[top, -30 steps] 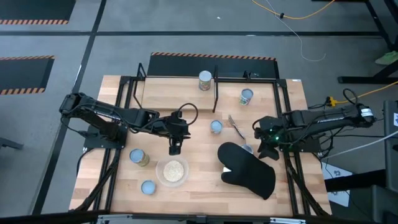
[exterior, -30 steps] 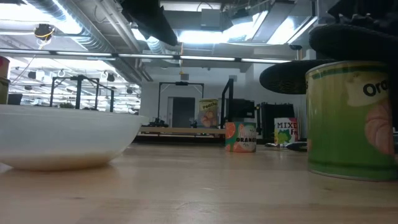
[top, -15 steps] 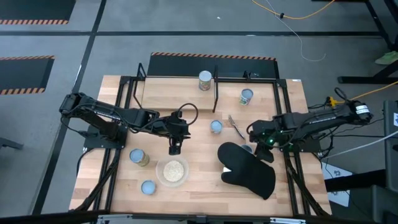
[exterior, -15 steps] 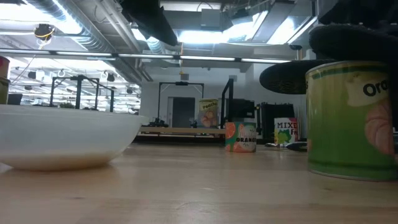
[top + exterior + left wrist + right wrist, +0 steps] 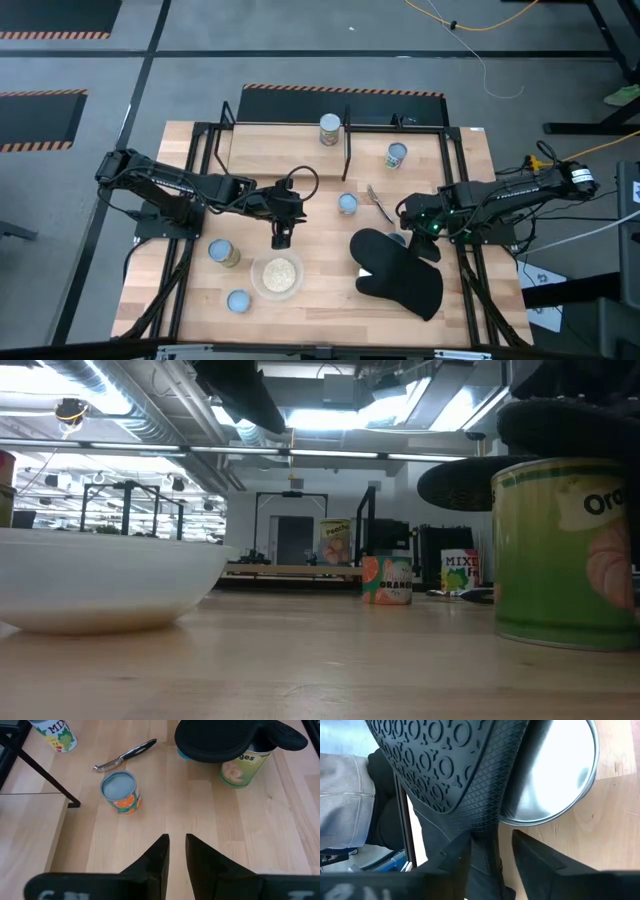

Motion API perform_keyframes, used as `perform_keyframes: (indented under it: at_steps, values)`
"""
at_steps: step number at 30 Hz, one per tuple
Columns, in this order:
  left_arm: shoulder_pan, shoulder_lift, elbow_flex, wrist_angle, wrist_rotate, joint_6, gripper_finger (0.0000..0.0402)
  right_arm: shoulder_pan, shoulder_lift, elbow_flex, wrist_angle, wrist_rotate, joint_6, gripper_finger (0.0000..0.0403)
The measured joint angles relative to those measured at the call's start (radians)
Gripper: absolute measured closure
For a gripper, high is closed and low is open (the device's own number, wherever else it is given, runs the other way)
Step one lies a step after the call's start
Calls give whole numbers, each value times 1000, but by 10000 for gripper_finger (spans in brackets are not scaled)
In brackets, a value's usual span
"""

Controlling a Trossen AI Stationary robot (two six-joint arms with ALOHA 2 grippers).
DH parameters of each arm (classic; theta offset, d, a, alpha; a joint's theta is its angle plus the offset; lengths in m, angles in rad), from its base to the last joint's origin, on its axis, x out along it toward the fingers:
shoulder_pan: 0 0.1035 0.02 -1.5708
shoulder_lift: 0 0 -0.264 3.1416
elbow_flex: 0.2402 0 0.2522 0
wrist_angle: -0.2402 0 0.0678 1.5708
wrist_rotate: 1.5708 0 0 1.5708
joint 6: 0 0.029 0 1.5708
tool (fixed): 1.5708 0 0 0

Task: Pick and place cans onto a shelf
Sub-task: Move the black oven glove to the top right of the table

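A black silicone mitt [image 5: 395, 272] lies draped over a green-labelled can [image 5: 565, 550], and another can's silvery top [image 5: 555, 775] shows in the right wrist view. My right gripper [image 5: 490, 850] is open at the mitt's far edge, its fingers on either side of a strip of the mitt. My left gripper [image 5: 283, 240] hovers over the table's middle, narrowly open and holding nothing [image 5: 177, 842]. An orange-labelled can [image 5: 120, 792] stands on the table, and a yellow can [image 5: 329, 129] stands on the shelf [image 5: 285, 152]. Another can [image 5: 396, 155] stands right of the shelf. My right gripper has a strip of the mitt's edge [image 5: 485, 837] between its two fingers, slanting down from the table's right. One finger [image 5: 457, 857] lies against the mitt. Bare wood shows between the mitt and the other finger [image 5: 535, 862]. The mitt rests on the can and the table.
A clear bowl of pale grain [image 5: 277, 274] sits near the front, with two more cans [image 5: 222, 252] [image 5: 238, 300] to its left. A metal can opener [image 5: 378, 203] lies between the orange can and the mitt. Black frame posts [image 5: 346, 150] stand around the shelf.
My right gripper has moved a little toward the table's left and down, up to the mitt's edge, and has then kept still. The mitt and the cans have stayed in place.
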Motion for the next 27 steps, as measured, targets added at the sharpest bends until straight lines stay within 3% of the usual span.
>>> perform_keyframes:
  at_steps: [18,27]
  values:
    - [0,0,0,0,0,0,345,0,0,0,0,-19,2,391]
    - [0,0,0,0,0,0,345,0,-5,0,0,-41,2,396]
